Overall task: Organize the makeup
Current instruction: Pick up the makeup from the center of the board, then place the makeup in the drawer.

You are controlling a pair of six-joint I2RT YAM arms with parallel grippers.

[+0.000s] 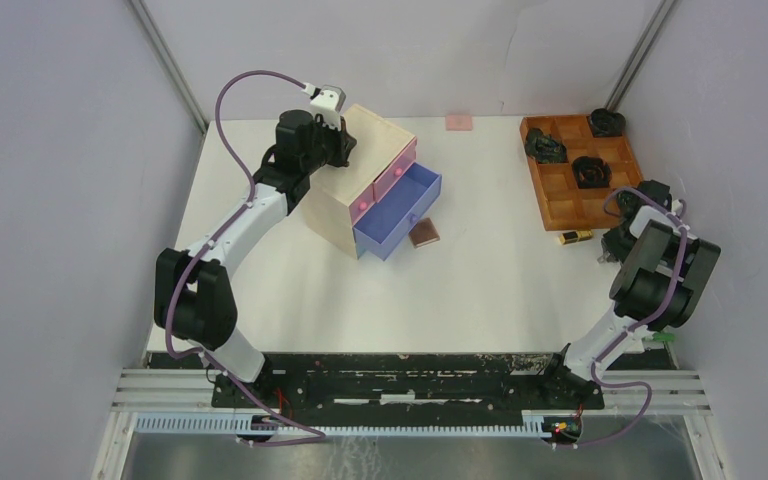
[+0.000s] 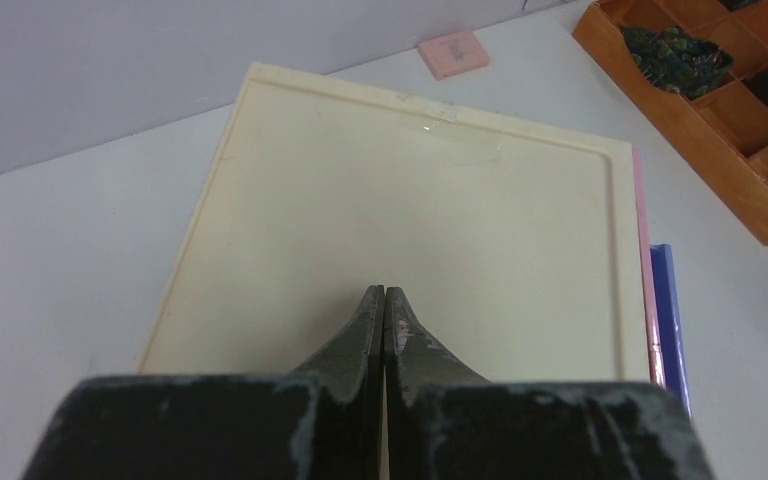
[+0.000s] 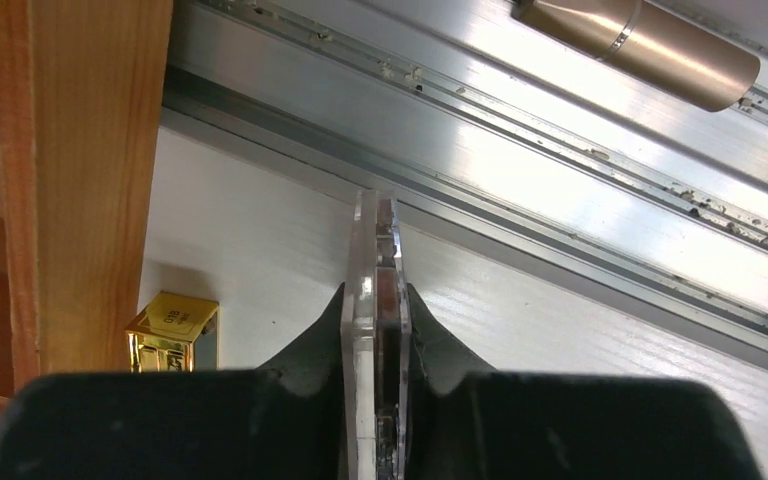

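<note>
White table (image 1: 500,290) carries drawer chest (image 1: 345,200), grid tray (image 1: 570,190), brown palette (image 1: 424,234), gold tube (image 1: 574,237), pink pad (image 1: 459,122).

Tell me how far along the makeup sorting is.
Early. The blue drawer is open, nothing visible inside. The right gripper pinches a thin clear-edged piece; the left gripper hangs shut over the chest. Brown palette, pink pad and gold tube lie loose.

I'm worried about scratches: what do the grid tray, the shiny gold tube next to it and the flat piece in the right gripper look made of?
Grid tray: wood, orange-brown with visible grain, satin finish.
Shiny gold tube: mirror-bright, so metal or metallised plastic; I cannot tell which.
Flat piece in the right gripper: see-through, glossy edges, probably hard clear plastic.
</note>
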